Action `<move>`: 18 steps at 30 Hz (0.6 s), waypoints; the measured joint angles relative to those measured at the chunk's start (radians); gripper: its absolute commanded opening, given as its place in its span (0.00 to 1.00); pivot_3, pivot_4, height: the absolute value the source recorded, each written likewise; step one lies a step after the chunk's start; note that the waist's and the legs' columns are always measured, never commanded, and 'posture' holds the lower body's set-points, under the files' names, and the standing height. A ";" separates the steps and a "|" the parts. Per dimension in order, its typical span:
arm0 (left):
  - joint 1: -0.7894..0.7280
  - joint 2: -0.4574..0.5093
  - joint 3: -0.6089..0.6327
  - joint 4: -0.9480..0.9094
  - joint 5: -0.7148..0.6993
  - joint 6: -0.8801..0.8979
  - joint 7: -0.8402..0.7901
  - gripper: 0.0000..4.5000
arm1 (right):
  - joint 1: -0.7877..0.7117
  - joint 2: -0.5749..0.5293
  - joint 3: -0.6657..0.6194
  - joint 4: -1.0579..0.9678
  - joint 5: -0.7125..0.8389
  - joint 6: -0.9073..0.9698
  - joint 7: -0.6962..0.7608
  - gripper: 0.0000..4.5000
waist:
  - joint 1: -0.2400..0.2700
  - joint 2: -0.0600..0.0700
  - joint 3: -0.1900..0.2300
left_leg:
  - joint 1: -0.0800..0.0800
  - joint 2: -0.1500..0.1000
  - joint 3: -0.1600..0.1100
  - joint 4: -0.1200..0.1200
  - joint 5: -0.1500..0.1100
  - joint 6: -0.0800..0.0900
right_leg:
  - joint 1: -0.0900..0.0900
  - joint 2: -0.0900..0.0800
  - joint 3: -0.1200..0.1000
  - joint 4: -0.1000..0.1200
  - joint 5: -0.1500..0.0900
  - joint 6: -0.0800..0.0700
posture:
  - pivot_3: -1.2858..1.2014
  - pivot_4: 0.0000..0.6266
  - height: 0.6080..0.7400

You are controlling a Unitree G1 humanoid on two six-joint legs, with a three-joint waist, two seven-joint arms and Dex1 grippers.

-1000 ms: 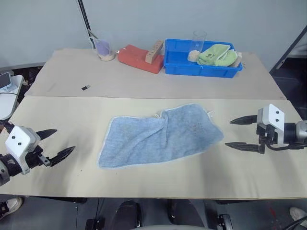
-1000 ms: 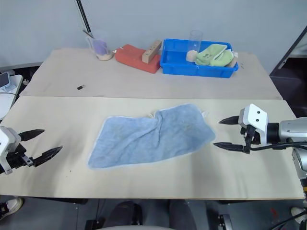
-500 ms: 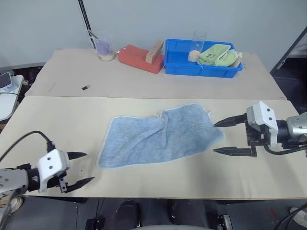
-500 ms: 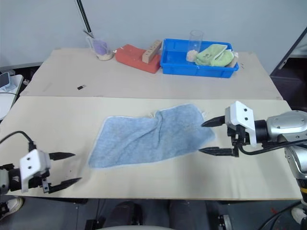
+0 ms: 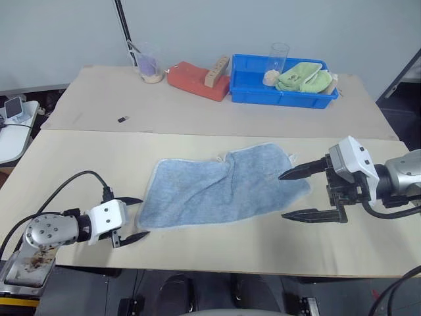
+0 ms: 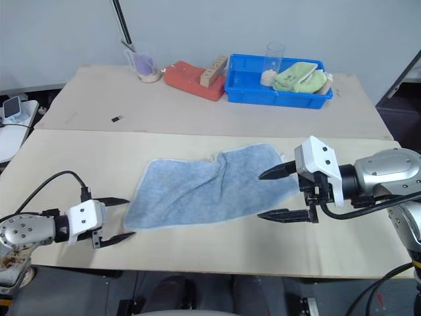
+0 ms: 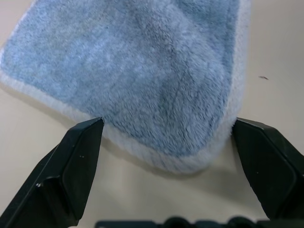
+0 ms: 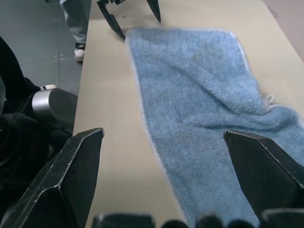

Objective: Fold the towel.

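Towel (image 5: 227, 187) spread flat; both pincers agape at opposite ends.

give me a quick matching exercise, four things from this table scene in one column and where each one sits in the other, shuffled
Things
1. towel
2. lime-green cloth
3. left gripper
4. right gripper

Places
A. inside the blue bin at the back
B. open, at the towel's near left corner
C. spread flat across the middle of the front table
D. open, at the towel's right end

Pairs: 1-C, 2-A, 3-B, 4-D
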 measured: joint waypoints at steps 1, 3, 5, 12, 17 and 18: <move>-0.001 -0.001 -0.007 0.000 -0.001 0.000 0.000 0.61 | 0.000 0.000 0.000 0.000 0.000 0.001 0.000 1.00 | 0.000 0.000 0.000 | 0.000 0.000 0.000 0.000 0.000 0.000 | 0.000 0.000 0.000 0.000 0.000 0.000 | 0.52 0.24 0.82; -0.002 -0.001 -0.019 0.000 -0.001 0.000 0.000 0.40 | 0.000 0.000 0.000 0.003 -0.002 0.001 0.000 1.00 | 0.001 0.000 0.000 | 0.000 0.000 0.000 0.000 0.000 0.000 | 0.000 0.000 0.000 0.000 0.000 0.000 | 0.52 0.24 0.82; -0.001 -0.001 -0.028 0.000 -0.001 0.002 0.001 0.19 | 0.000 0.000 0.000 0.008 -0.006 -0.001 0.001 1.00 | 0.001 0.000 0.000 | 0.000 0.000 0.000 0.000 0.000 0.000 | 0.000 0.000 0.000 0.000 0.000 0.000 | 0.52 0.24 0.82; 0.008 -0.001 -0.027 -0.020 -0.014 0.043 0.019 0.01 | 0.037 -0.032 0.042 0.111 -0.188 -0.181 0.014 1.00 | -0.001 0.000 0.000 | 0.000 0.000 0.000 0.000 0.000 0.000 | 0.000 0.000 0.000 0.000 0.000 0.000 | 0.52 0.24 0.82; 0.007 -0.013 -0.004 -0.027 -0.045 0.109 0.052 0.01 | 0.064 -0.032 0.161 0.371 -0.467 -0.521 0.007 1.00 | -0.003 -0.001 0.000 | 0.000 0.000 0.002 0.000 0.000 0.000 | -0.001 0.000 0.000 0.000 0.000 0.000 | 0.52 0.24 0.82; 0.007 -0.017 0.000 -0.030 -0.047 0.113 0.059 0.01 | 0.062 -0.029 0.183 0.424 -0.509 -0.580 0.004 1.00 | -0.004 0.000 0.000 | 0.000 0.000 0.002 0.000 0.000 0.000 | -0.001 0.001 0.000 0.000 0.000 0.000 | 0.52 0.24 0.82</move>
